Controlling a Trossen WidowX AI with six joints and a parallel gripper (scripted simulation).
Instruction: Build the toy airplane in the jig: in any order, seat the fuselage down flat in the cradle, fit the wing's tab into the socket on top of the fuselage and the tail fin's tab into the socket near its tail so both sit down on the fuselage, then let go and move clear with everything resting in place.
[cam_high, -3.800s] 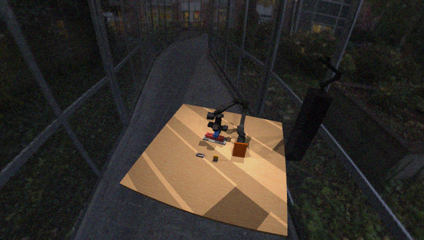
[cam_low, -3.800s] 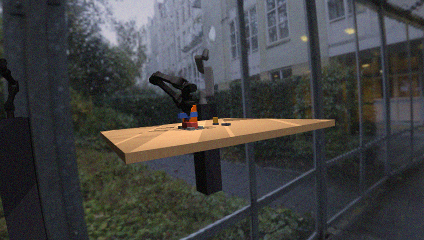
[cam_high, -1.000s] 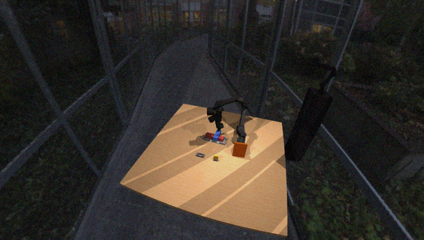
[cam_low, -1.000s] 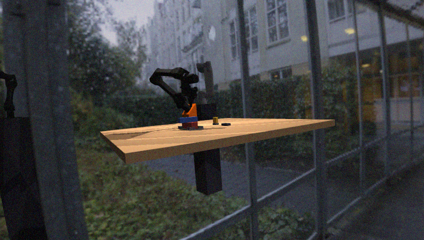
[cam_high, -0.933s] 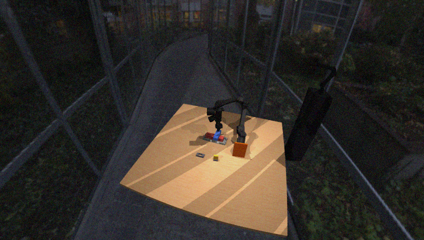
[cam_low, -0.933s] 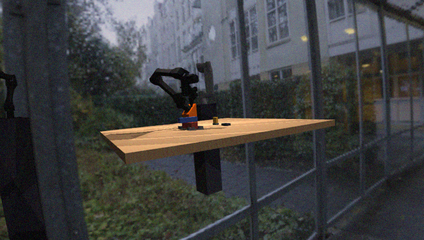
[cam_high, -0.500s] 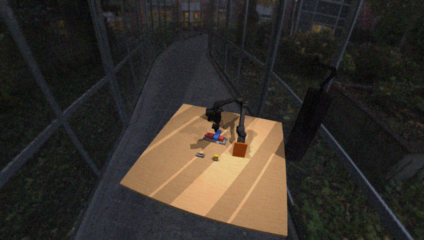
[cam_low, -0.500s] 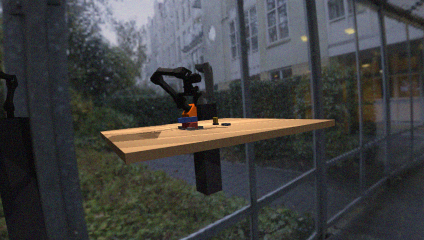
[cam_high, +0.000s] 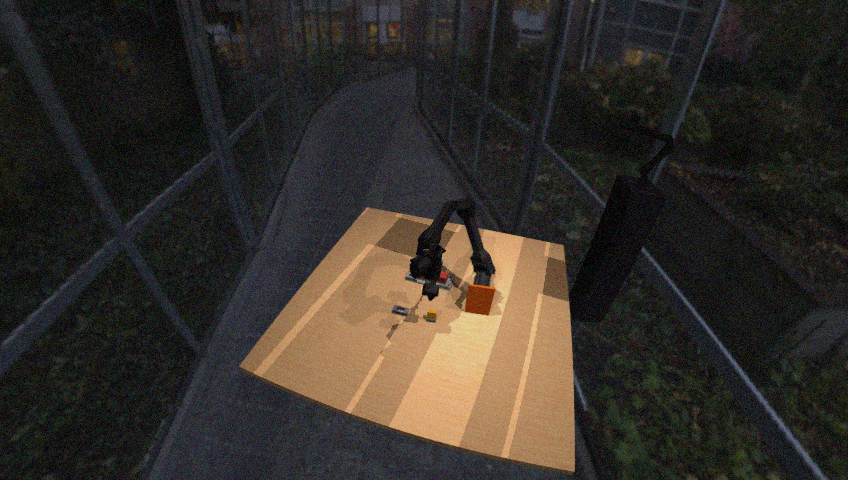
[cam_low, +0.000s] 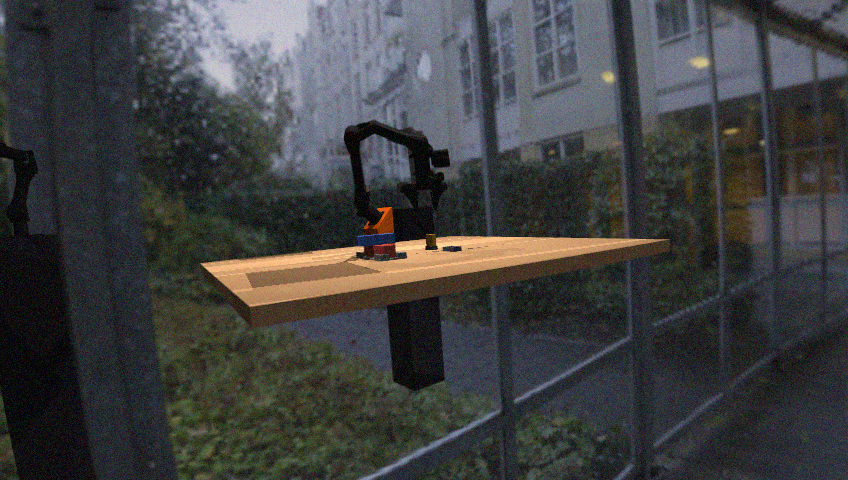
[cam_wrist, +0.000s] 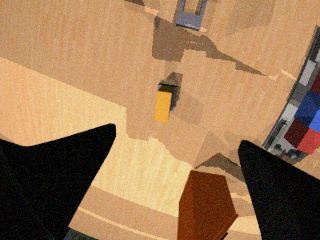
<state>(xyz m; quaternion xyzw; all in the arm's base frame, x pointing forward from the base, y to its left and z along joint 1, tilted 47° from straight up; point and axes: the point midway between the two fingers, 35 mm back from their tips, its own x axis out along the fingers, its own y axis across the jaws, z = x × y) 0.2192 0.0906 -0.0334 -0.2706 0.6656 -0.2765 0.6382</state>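
The red fuselage (cam_high: 443, 277) (cam_low: 383, 250) (cam_wrist: 304, 136) lies in the grey cradle (cam_high: 447, 286) (cam_low: 401, 255), which is cut off at the right edge of the wrist view. The blue wing (cam_low: 376, 239) (cam_wrist: 309, 106) lies across the top of the fuselage; the arm hides it in the top view. The yellow tail fin (cam_high: 432, 313) (cam_low: 430, 240) (cam_wrist: 163, 106) stands upright in a small dark holder on the table, away from the cradle. My gripper (cam_low: 425, 205) (cam_wrist: 178, 138) is open and empty, high above the table, with the tail fin ahead between its fingers in the wrist view.
A small grey-blue holder (cam_high: 400, 309) (cam_low: 452, 248) (cam_wrist: 189, 21) with an open middle lies near the tail fin. An orange block (cam_high: 479, 299) (cam_low: 385, 220) (cam_wrist: 207, 205) stands at the arm's base, beside the cradle. A dark pedestal with another arm stands beyond the table.
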